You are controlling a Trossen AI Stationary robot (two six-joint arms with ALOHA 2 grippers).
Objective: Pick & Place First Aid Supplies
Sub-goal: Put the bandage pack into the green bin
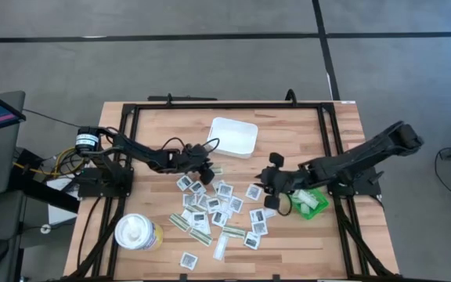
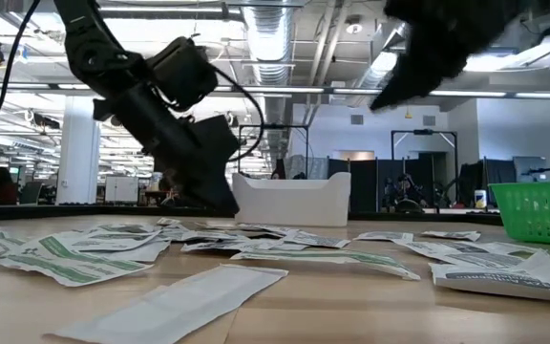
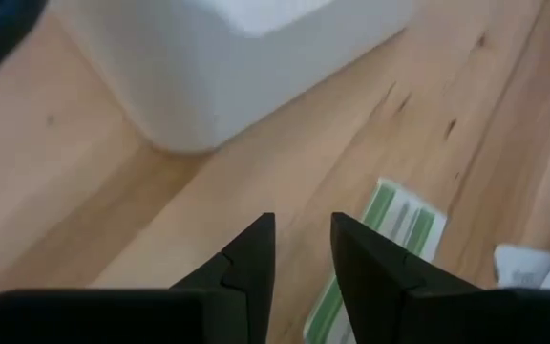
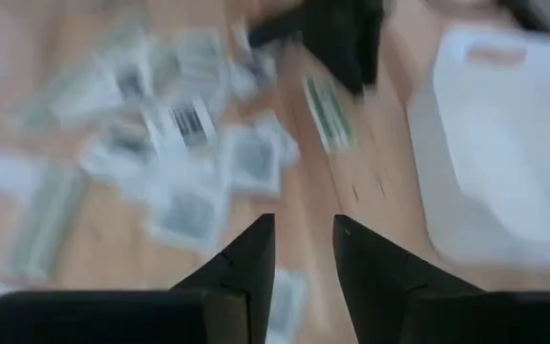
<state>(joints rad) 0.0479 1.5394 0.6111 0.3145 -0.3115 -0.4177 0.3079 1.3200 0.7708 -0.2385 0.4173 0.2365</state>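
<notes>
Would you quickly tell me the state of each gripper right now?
Left gripper: open a little, holding nothing, beside the white tray.
Right gripper: open a little, holding nothing, above the packets.

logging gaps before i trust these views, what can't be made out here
- Print on the packets: right wrist view, motion blur.
- Inside of the white tray: low view, its own wall hides it.
- Green bin: low view, cut off by the edge; high view, partly under the right arm.
- Right pincer: low view, a dark shape cut by the top edge.
- Lidded tub: label too small, high view.
</notes>
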